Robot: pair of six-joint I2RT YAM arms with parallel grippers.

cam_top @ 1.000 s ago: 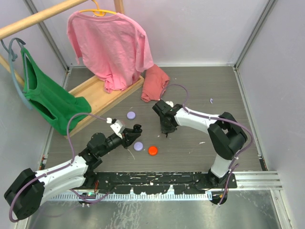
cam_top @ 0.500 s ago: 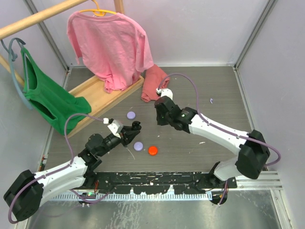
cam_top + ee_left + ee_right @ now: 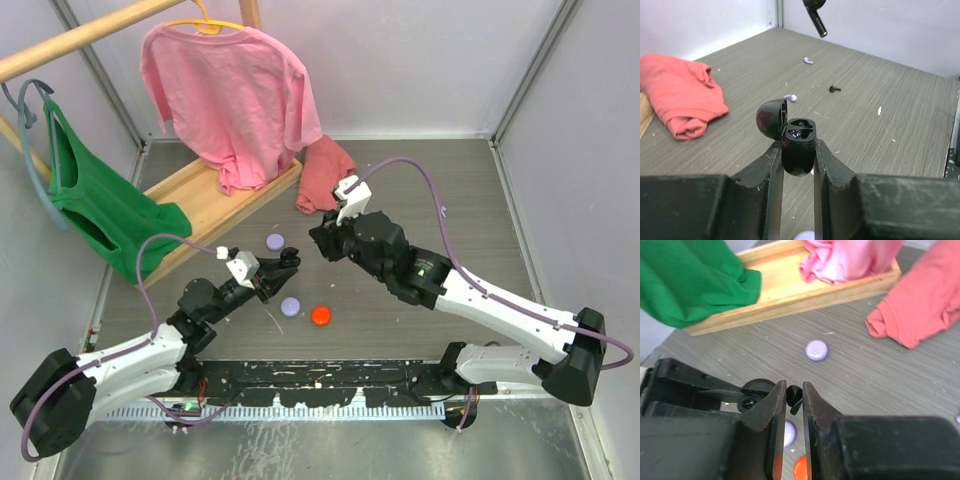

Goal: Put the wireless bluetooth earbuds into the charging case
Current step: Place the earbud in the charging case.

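Observation:
My left gripper (image 3: 799, 146) is shut on the black charging case (image 3: 799, 149) and holds it upright above the table, its lid (image 3: 771, 117) open to the left and both sockets showing. In the top view the case (image 3: 289, 260) is at the left gripper (image 3: 283, 264). My right gripper (image 3: 794, 388) is shut on a black earbud (image 3: 796, 396), held in the air just right of and above the case (image 3: 749, 401). The earbud's stem shows at the top of the left wrist view (image 3: 817, 22). Two lavender bits (image 3: 791, 97) (image 3: 808, 60) and a black bit (image 3: 833, 89) lie on the table.
Two lavender pucks (image 3: 275, 241) (image 3: 291, 307) and an orange-red puck (image 3: 321, 316) lie below the grippers. A folded red cloth (image 3: 325, 175) lies behind. A wooden rack base (image 3: 215, 200) with pink (image 3: 230, 95) and green (image 3: 95, 205) shirts stands at the back left.
My right arm has lifted off the table and stretched out to the left with the black earbud, ending close to the case. My left gripper has risen slightly with the case.

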